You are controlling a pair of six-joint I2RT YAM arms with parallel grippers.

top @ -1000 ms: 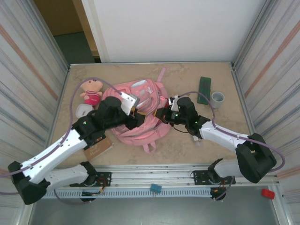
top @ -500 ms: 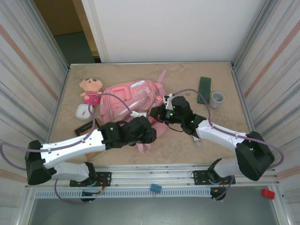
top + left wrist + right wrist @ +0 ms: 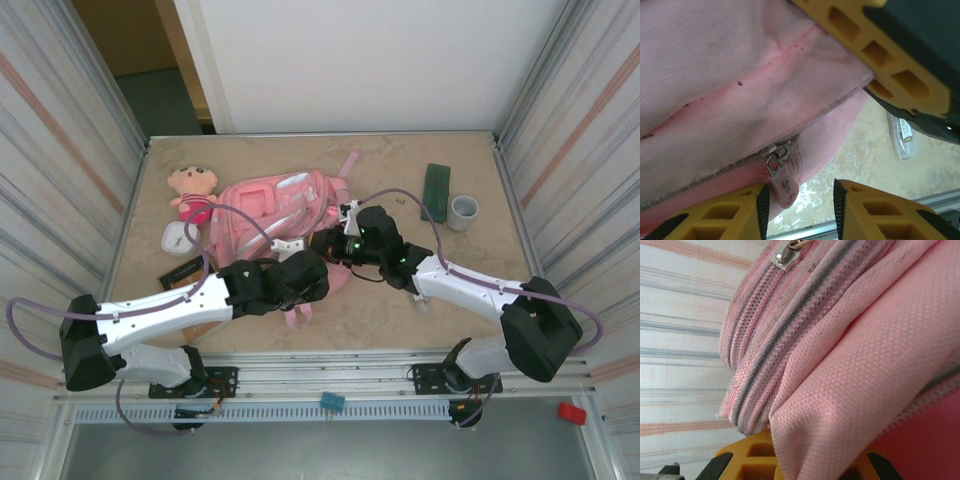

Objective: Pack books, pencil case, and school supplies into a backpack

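The left gripper (image 3: 800,207) has dropped from above the middle of the backpack (image 3: 715,75) to its lower edge, near the centre of the overhead frame. Its jaws have been narrowing, but a gap remains between them. The zipper pull (image 3: 783,182) hangs at the bottom centre of the wrist view, just against the left-hand finger and not yet pinched. The right gripper (image 3: 805,460) is pressed together on a fold of pink fabric beside a closed zip, and it has crept a little toward the upper left along the pack's right side. From this, the pair looks set to open a compartment, one holding the cloth taut while the other goes for the pull. The white tube (image 3: 901,136) lies out on the table (image 3: 875,165) at the right of the left wrist view. The pencil case (image 3: 437,190) sits well apart in the upper right of the overhead frame, so packing these seems not yet begun
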